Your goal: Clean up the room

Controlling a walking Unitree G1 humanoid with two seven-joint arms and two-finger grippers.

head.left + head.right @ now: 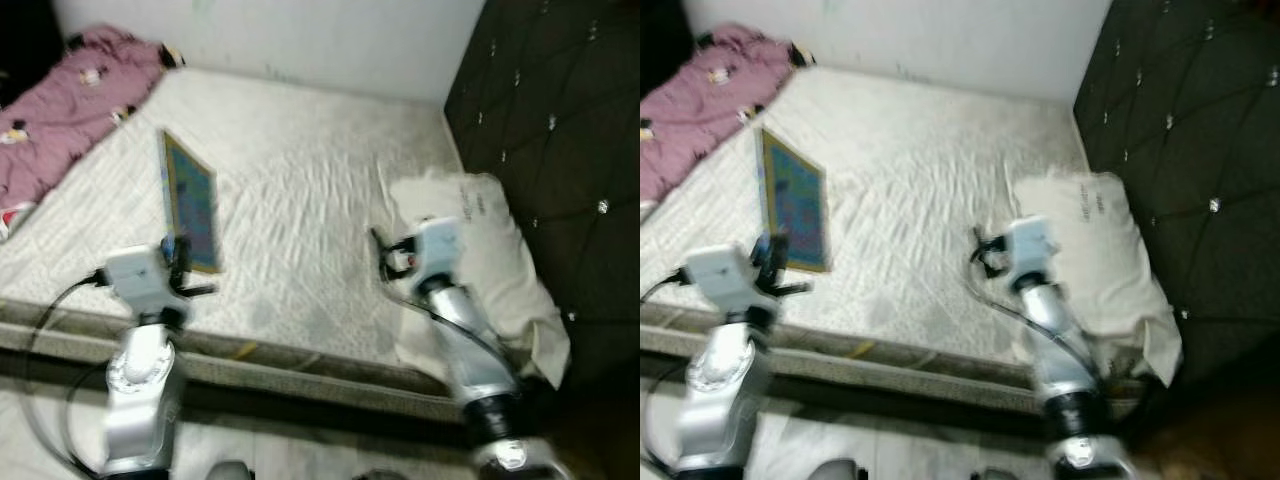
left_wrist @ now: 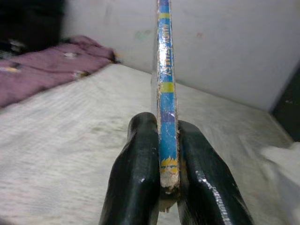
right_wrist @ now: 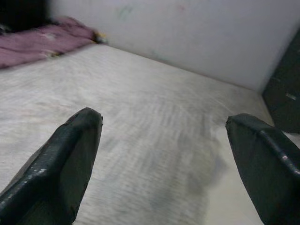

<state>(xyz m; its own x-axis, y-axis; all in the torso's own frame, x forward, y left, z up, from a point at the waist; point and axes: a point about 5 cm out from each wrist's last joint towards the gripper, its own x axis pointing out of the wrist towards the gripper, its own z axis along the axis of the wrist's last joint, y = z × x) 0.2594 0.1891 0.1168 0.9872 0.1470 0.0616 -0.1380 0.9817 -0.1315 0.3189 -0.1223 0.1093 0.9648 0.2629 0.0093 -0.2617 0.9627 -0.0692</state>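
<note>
Blur, crops and unreadable print

The head views are smeared, so the book's (image 1: 190, 200) cover art cannot be read. Its spine runs off the left wrist view's top edge. The pink blanket (image 1: 60, 110) is cut by the frame's left edge, and the pillow's (image 1: 480, 260) printed mark is illegible.

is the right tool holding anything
No, the right tool is open, its two black fingers spread wide over the bare white quilted mattress with nothing between them.
</note>
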